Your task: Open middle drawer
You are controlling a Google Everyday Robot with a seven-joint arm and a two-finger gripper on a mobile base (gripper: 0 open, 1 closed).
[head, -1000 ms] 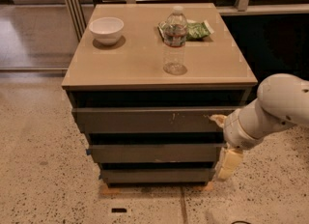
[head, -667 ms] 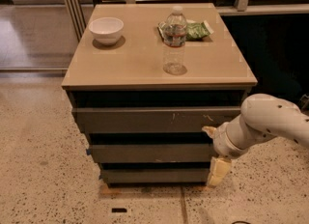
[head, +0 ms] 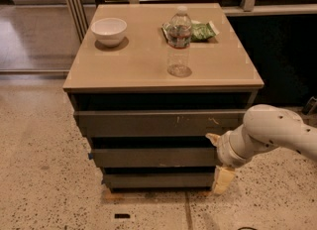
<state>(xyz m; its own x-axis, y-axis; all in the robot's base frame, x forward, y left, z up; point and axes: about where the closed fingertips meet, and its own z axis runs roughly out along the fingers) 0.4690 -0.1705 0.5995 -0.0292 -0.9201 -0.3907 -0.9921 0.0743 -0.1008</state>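
The middle drawer (head: pixel 153 157) is a dark grey-brown flat front between a wider scratched front (head: pixel 158 123) above and a shorter front (head: pixel 158 180) below. A small blue bit (head: pixel 90 155) sits at its left end. My gripper (head: pixel 218 158) is at the drawer's right end, on the white arm (head: pixel 277 135) that comes in from the right. It is open: one cream finger (head: pixel 213 138) shows just above the drawer front's right corner and the other (head: pixel 223 179) just below it. It holds nothing.
On the tan cabinet top (head: pixel 129 70) stand a white bowl (head: pixel 109 29), a clear water bottle (head: pixel 179 43) and a green snack bag (head: pixel 200 30). Speckled floor lies in front and to the left. A dark railing and recess are behind and to the right.
The arm has moved down and a little left, bringing the gripper from beside the cabinet to the right end of the middle drawer.
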